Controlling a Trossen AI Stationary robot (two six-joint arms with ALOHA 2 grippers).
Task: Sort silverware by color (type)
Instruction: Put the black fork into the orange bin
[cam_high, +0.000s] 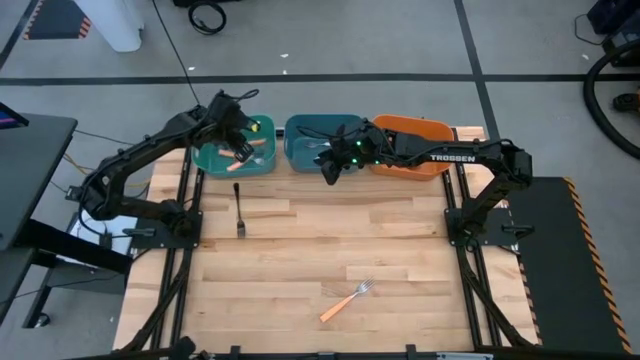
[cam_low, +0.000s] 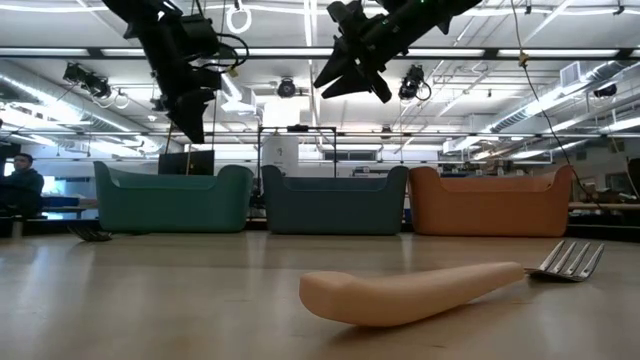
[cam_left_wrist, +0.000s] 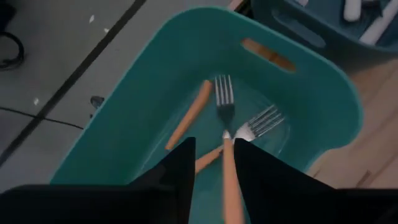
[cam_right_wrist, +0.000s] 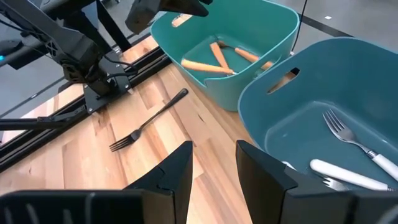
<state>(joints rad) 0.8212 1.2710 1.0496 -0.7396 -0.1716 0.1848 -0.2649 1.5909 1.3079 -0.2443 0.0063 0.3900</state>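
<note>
My left gripper (cam_left_wrist: 214, 174) hangs open over the green bin (cam_high: 212, 158) at the far left, its fingers slanting down into it. Three orange-handled forks lie in that bin. One of them (cam_left_wrist: 225, 118) shows blurred in the gap between my fingers; the other two (cam_left_wrist: 186, 115) (cam_left_wrist: 258, 122) lie beside it. My right gripper (cam_right_wrist: 214, 165) is open with nothing between its fingers, above the table just in front of the blue bin (cam_right_wrist: 298, 106). On the table lie a black fork (cam_high: 239, 208) and another orange-handled fork (cam_high: 347, 300).
An orange bin (cam_high: 412, 160) stands right of the blue one at the far edge. The blue bin holds a silver fork (cam_right_wrist: 348, 134) and a white-handled piece (cam_right_wrist: 348, 175). Black rails (cam_high: 185, 255) run along both table sides. A person sits far off in the room behind (cam_low: 18, 185).
</note>
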